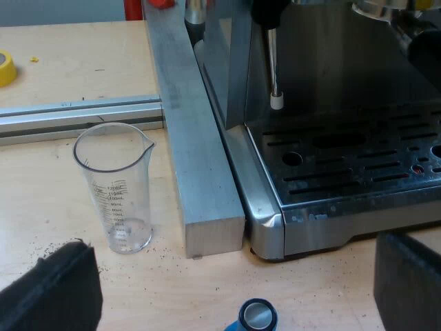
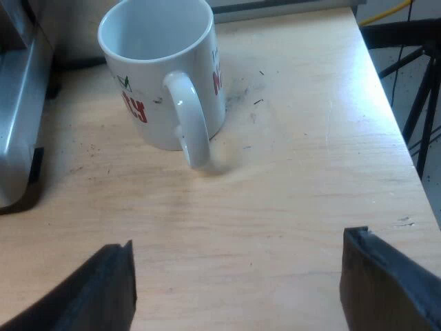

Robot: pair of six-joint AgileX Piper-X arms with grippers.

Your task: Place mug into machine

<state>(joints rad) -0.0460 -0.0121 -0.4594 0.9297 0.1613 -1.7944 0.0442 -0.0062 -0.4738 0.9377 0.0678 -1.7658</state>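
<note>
A white mug [image 2: 162, 76] with red lettering stands upright on the wooden table, its handle turned toward my right gripper [image 2: 238, 289]. That gripper is open, a short way back from the mug, with only bare wood between its fingers [image 2: 103, 289]. My left gripper [image 1: 234, 289] is open too, held over the table before the espresso machine [image 1: 331, 138]. The machine's drip tray [image 1: 358, 165] is bare, with a steam wand [image 1: 275, 69] hanging over it. A blue tamper [image 1: 255, 317] with a metal top stands on the table between the left fingers.
An empty measuring glass [image 1: 117, 186] stands beside an aluminium bar [image 1: 200, 158] that runs along the machine's side. A second rail [image 1: 76, 114] crosses behind the glass. A yellow tape roll [image 1: 5, 67] lies farther off. The machine's edge [image 2: 17, 124] is near the mug; the table edge [image 2: 400, 124] lies beyond.
</note>
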